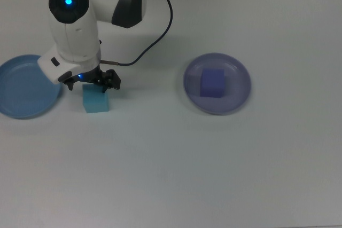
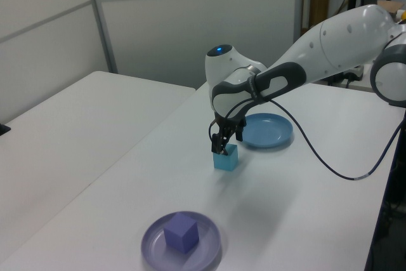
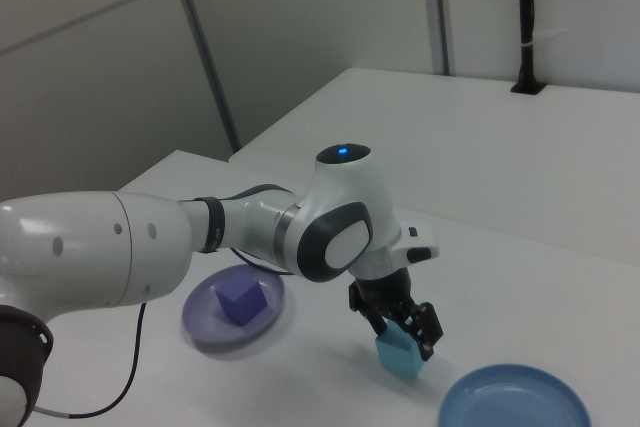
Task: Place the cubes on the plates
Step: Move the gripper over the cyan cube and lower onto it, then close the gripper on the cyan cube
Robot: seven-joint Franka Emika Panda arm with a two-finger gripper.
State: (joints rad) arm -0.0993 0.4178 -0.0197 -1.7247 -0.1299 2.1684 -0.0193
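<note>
Cyan cube (image 1: 96,102) on the bare table (image 1: 214,174), just beside the light blue plate (image 1: 21,86) at the top view's left, not yet on any plate. Purple cube (image 1: 212,83) already inside the lavender plate (image 1: 235,92), well apart at the top view's right; that half of the task judged done.

Step in hand: grasp of the cyan cube. Gripper (image 1: 91,83) lowered over the cube's upper part, fingers spread apart, one on each side in the right view, nothing clamped between them. Contact with the cube's faces not clear from any view; at most a light touch near the top edge.

Next move, as a judgement: slightly deeper descent for a fuller hold on the side faces, closure square to those faces, then a lift and a short carry toward the top view's left, with release over the middle of the light blue plate, clear of its rim.
</note>
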